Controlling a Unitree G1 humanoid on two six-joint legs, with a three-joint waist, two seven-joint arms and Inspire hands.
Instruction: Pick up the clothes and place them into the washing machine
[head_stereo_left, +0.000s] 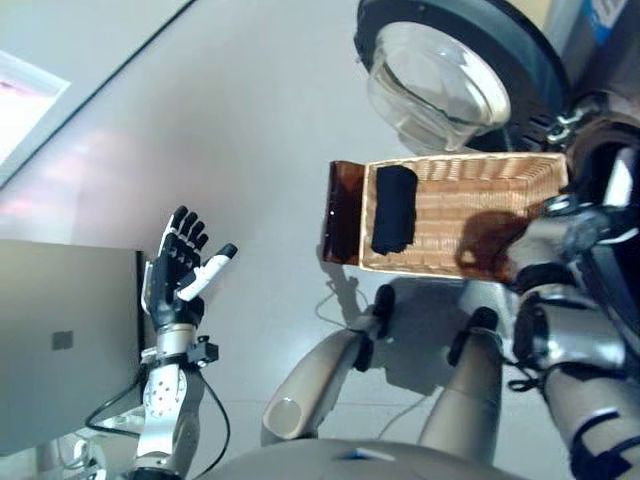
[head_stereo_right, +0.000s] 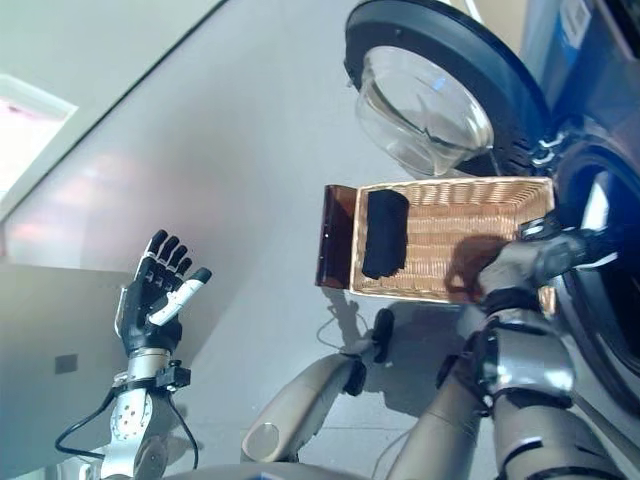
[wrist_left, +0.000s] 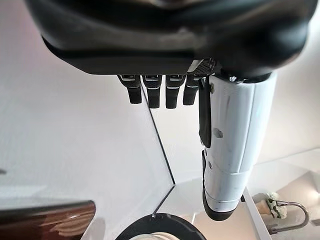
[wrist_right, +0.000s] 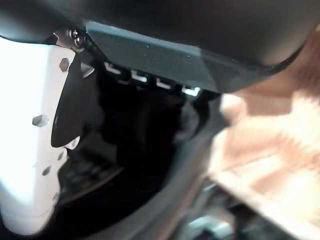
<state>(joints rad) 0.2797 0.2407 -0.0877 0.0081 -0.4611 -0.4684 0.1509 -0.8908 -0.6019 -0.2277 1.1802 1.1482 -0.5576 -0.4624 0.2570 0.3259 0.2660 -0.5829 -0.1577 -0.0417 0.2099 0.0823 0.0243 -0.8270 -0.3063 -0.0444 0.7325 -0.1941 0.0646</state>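
Observation:
A wicker basket (head_stereo_left: 470, 215) rests on a low dark brown box (head_stereo_left: 343, 212) beside the washing machine. A dark rolled garment (head_stereo_left: 393, 210) lies at the basket's left end. The machine's round glass door (head_stereo_left: 450, 70) stands open above the basket. My right hand (head_stereo_right: 560, 248) reaches over the basket's right end to the machine's opening (head_stereo_right: 600, 215). Its white thumb (wrist_right: 35, 140) shows in the right wrist view against dark shapes, with the basket's wicker (wrist_right: 270, 150) beside it. My left hand (head_stereo_left: 180, 265) is raised at the lower left, open and empty, fingers (wrist_left: 157, 92) straight.
A grey cabinet (head_stereo_left: 60, 340) stands at the lower left, close to my left arm. Pale smooth floor (head_stereo_left: 230, 130) lies between my left hand and the basket.

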